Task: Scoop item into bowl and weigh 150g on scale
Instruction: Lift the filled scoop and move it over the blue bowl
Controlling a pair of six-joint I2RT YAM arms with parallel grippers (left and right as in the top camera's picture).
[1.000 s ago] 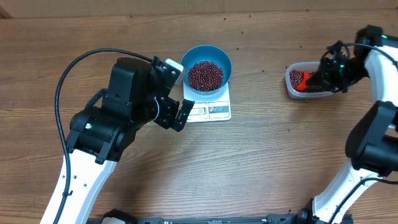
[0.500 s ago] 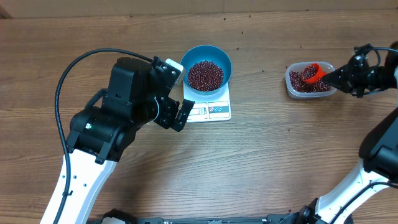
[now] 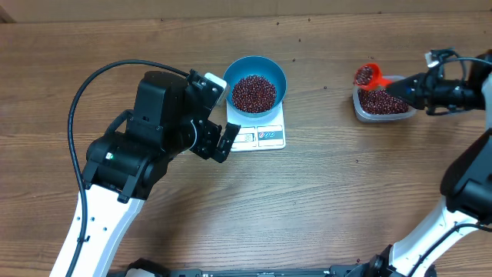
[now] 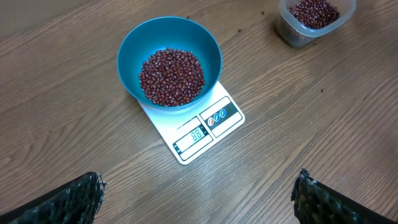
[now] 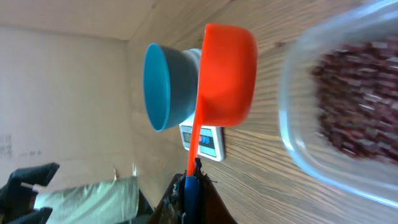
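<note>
The left gripper (image 4: pixel 199 204) hovers at the near-left corner of the scale (image 3: pixel 261 137), its fingers spread wide and empty. The blue bowl (image 3: pixel 254 61) sits on the far part of the scale and overhangs its edges, with a heap of beans (image 3: pixel 254 92) in its middle. To the right, a broad strip of bare table (image 3: pixel 330 192) separates the scale from the clear tub (image 3: pixel 361 115), which holds more beans and stands well apart. The orange scoop (image 3: pixel 366 75) hangs over the tub's far-left corner, and the right gripper (image 5: pixel 190 190) is clamped tight on its handle. The overhead view shows beans inside the scoop; the right wrist view shows only its orange outer shell, with the bowl and scale beyond it. The left wrist view shows the scale's lit display and button panel on its near edge, clear of the bowl.
</note>
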